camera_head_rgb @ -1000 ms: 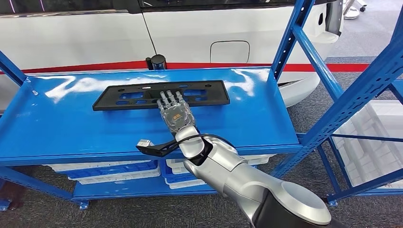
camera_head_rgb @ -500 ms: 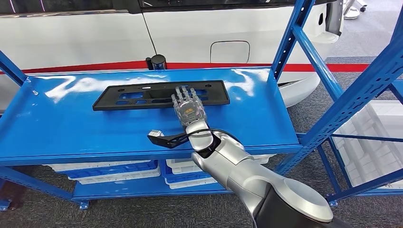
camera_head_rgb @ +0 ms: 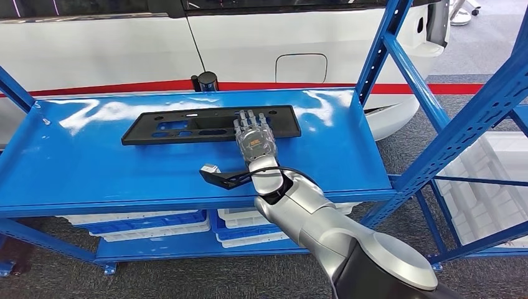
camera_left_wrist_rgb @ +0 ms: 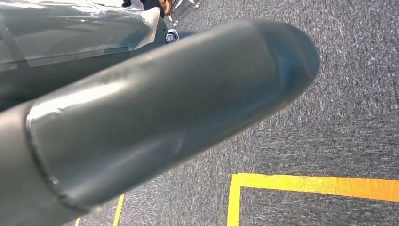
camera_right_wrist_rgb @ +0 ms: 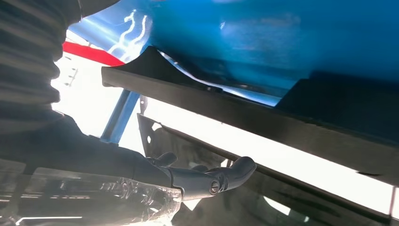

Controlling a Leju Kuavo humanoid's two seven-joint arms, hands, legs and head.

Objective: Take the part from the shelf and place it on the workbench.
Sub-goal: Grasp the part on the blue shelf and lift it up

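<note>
You've got a white car (camera_head_rgb: 249, 43) with a red stripe behind, grey carpet floor (camera_head_rgb: 411, 143), yellow floor tape (camera_left_wrist_rgb: 306, 183).

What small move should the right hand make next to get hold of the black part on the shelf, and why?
Probably curl the fingers down onto the black part. The right hand lies flat over its near edge toward the right end, fingers spread and gripping nothing, while the part rests flat on the blue shelf, so nothing can be lifted yet.
</note>
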